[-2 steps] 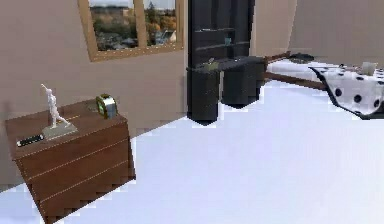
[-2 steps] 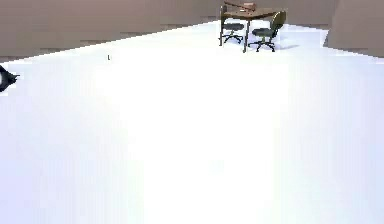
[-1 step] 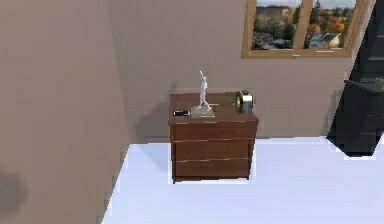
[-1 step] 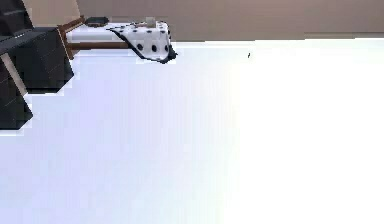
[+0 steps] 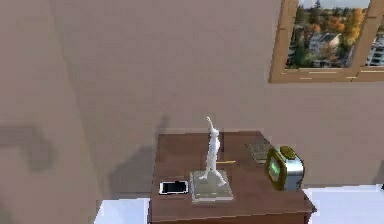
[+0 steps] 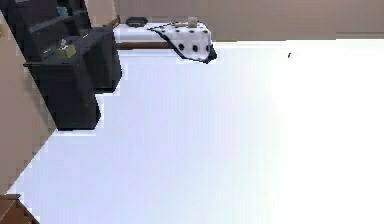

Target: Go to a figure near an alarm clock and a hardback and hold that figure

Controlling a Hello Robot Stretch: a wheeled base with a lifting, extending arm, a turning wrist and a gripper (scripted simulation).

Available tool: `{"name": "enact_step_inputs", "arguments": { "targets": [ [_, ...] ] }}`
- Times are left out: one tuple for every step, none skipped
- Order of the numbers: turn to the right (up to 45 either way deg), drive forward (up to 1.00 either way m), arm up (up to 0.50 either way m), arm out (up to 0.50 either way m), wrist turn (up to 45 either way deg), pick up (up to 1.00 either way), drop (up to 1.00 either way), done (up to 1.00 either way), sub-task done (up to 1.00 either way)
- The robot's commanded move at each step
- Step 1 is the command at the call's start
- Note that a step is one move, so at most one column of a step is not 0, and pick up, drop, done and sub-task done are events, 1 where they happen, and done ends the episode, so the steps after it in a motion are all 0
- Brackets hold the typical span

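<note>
The figure [image 5: 211, 152], a slim pale statuette on a flat base, stood near the middle of the brown nightstand [image 5: 182, 150]. The alarm clock [image 5: 285, 167] was to its right, a flat book-like thing [image 5: 258, 152] lay just beyond that clock, and a phone [image 5: 173, 187] lay at the near left. By my judgement you were at the approach: you needed to drive closer, turn the arm's side toward the nightstand, and take the figure low on its body, coming in away from the clock so nothing tipped. How the jaws stood you could not tell.
</note>
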Motion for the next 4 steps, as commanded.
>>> {"name": "enact_step_inputs", "arguments": {
  "targets": [
    [-45.0, 0.0, 0.0, 0.0, 0.0, 0.0, 0.0, 0.0, 0.0],
    [-33.0, 0.0, 0.0, 0.0, 0.0, 0.0, 0.0, 0.0, 0.0],
    [0.0, 0.0, 0.5, 0.0, 0.0, 0.0, 0.0, 0.0, 0.0],
    [0.0, 0.0, 0.26, 0.0, 0.0, 0.0, 0.0, 0.0, 0.0]
  ]
}}
